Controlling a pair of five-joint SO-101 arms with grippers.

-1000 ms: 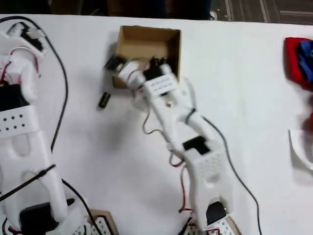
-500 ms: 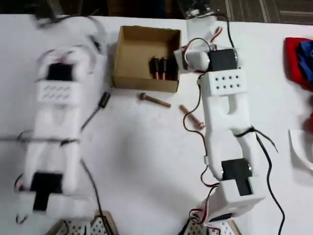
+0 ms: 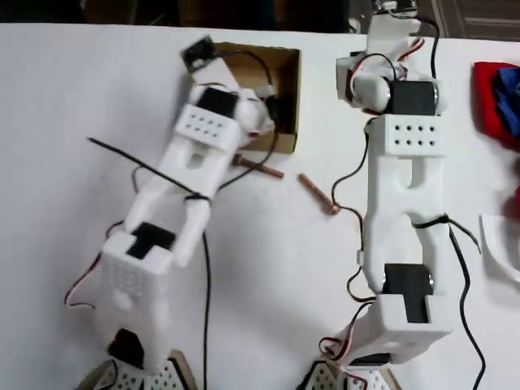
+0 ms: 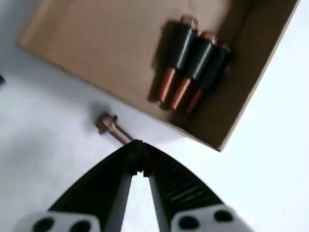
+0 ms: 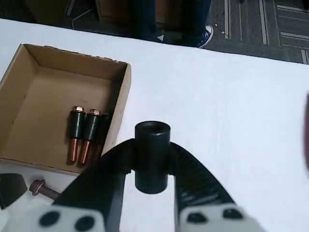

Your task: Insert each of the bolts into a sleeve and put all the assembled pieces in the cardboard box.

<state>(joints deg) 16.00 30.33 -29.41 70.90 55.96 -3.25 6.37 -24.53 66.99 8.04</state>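
The right gripper (image 5: pixel 151 157) has its two jaws closed part way round a black sleeve (image 5: pixel 152 131). It holds the sleeve by the middle, standing up, with the hole on top. It hangs above the white table (image 3: pixel 268 276), off to the side of the cardboard box (image 5: pixel 121 92).

The left gripper (image 4: pixel 139 162) has its jaws closed, with the tips touching. It is low over the table, just in front of the box. A copper bolt (image 4: pixel 112 127) lies there, and its far end goes behind the tips. I cannot tell if the tips pinch it. In the high view it looks like it lies flat on the table, close to the box wall.

A second bolt (image 3: pixel 318 194) lies on the table near the first, between the two arms. Inside the box three done pieces (image 4: pixel 190 60) lie side by side against one wall. Each is a bolt pushed through a black sleeve.

The bolts look like hard metal, small and light. They are round, so I think they could roll or spin if pushed. A good place to grab one is near the head, so the screw end is free to go in the hole. The sleeve looks hard and smooth too, so it may slip or tip. Holding it round the middle seems right.

A red and blue cloth (image 3: pixel 496 85) sits at the table's edge. I can read no words or labels on anything
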